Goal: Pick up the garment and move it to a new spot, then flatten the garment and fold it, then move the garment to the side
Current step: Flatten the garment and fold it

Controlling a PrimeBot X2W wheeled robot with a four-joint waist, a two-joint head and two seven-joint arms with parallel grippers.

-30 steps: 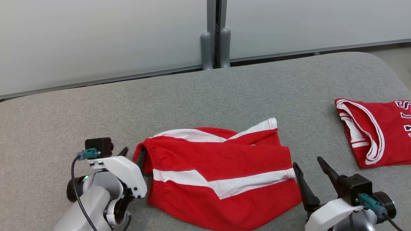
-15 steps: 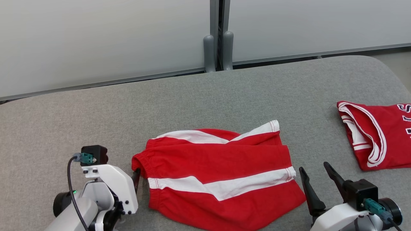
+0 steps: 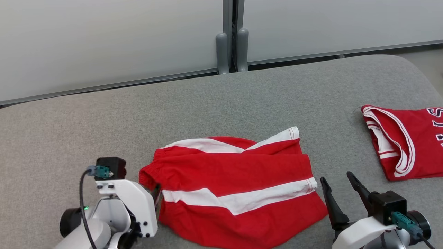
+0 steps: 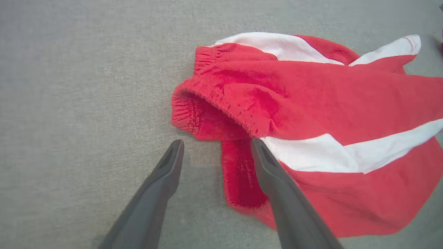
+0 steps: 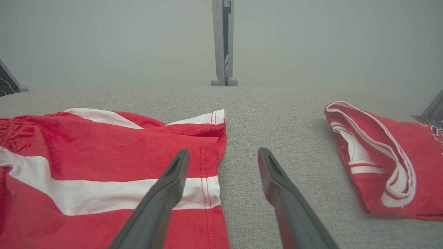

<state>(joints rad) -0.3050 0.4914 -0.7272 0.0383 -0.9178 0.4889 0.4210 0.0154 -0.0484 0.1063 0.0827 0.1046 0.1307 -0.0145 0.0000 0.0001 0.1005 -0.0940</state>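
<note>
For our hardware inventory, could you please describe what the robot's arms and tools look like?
Both arms have glossy white shells. The left tool and right tool each carry two long, dark, tapering fingers, a black box with a teal plug and black cable.

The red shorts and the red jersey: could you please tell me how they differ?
The shorts lie centrally; the jersey lies far right, partly out of frame. The shorts bear broad white stripes; the jersey has thin white trim and dark lettering. Both are red and white.
</note>
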